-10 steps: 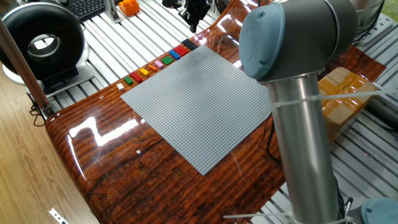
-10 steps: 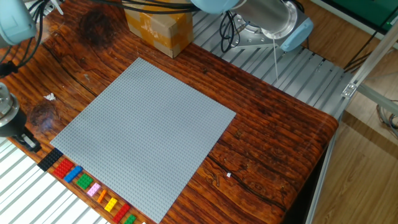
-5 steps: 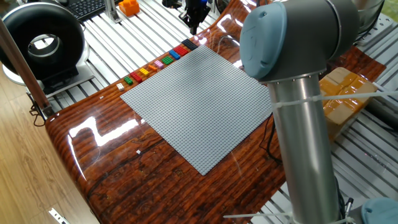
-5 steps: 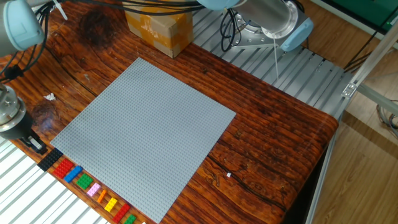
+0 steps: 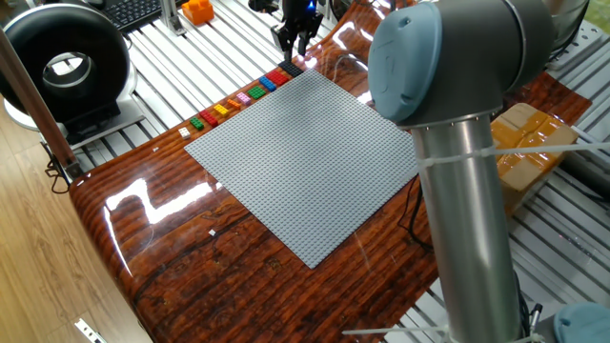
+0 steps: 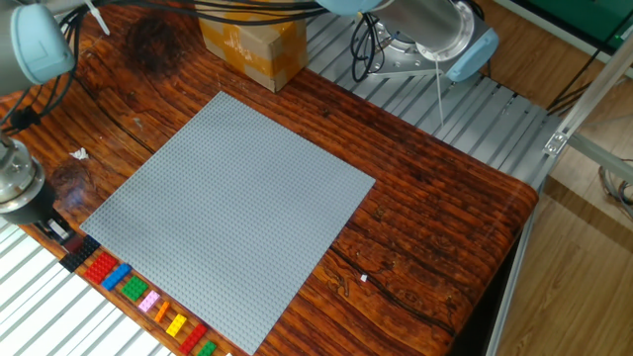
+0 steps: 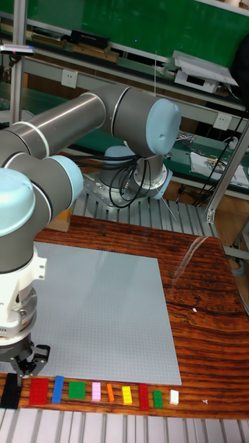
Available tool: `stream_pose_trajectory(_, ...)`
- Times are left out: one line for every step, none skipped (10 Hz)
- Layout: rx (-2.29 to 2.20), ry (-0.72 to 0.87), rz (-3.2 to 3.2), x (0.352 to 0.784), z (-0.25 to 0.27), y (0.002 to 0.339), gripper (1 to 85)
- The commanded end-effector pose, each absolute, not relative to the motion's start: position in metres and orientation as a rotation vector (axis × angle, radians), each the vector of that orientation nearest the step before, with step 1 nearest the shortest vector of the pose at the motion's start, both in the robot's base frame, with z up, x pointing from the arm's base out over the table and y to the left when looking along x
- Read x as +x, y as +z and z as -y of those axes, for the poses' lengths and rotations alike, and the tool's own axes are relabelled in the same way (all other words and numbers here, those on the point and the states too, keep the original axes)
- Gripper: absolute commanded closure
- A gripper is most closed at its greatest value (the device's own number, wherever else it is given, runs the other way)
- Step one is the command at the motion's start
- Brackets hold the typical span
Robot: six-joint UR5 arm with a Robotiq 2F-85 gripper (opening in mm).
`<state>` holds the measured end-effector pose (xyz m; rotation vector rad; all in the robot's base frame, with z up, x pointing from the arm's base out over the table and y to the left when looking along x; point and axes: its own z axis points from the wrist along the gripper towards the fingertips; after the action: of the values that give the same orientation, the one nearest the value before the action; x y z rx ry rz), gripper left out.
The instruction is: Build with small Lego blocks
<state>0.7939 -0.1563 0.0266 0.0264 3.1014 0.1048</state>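
Observation:
The small Lego blocks (image 5: 243, 95) lie in a row along the table edge beside the grey baseplate (image 5: 305, 157). Seen in the other fixed view the row of blocks (image 6: 138, 297) runs black, red, blue, green, pink, orange, yellow. In the tall fixed view the blocks (image 7: 90, 392) line the front edge below the baseplate (image 7: 97, 311). My gripper (image 7: 28, 363) hangs just above the black brick (image 7: 12, 391) at the row's end, fingers spread, nothing between them. It also shows as the gripper (image 5: 294, 43) and the gripper (image 6: 54, 229).
A cardboard box (image 6: 252, 40) stands past the baseplate's far corner. The arm's thick column (image 5: 467, 210) fills the near right of one fixed view. An orange chunky object (image 5: 197, 10) and a black round device (image 5: 62, 62) sit on the slatted bench beyond the table.
The gripper has come lower and closer to the black end of the block row. The blocks and baseplate have not moved.

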Motion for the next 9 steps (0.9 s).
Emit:
stream_pose_trajectory(0.036,0.085,-3.090,0.797,0.160,0.017,44.0)
stream_pose_trajectory(0.038,0.083,-3.081,0.798,0.158,0.014,44.0)
stream_pose_trajectory(0.041,0.083,-3.074,0.800,0.157,0.011,44.3)
stream_pose_trajectory(0.043,0.078,-3.072,0.800,0.156,0.009,44.3)
stream_pose_trajectory(0.045,0.071,-3.071,0.800,0.155,0.007,44.3)
stream_pose_trajectory(0.043,0.067,-3.068,0.800,0.154,0.006,44.3)
stream_pose_trajectory(0.040,0.066,-3.068,0.800,0.152,0.006,44.3)
stream_pose_trajectory(0.038,0.064,-3.066,0.800,0.151,0.005,44.3)
stream_pose_trajectory(0.035,0.059,-3.066,0.800,0.151,0.004,44.3)
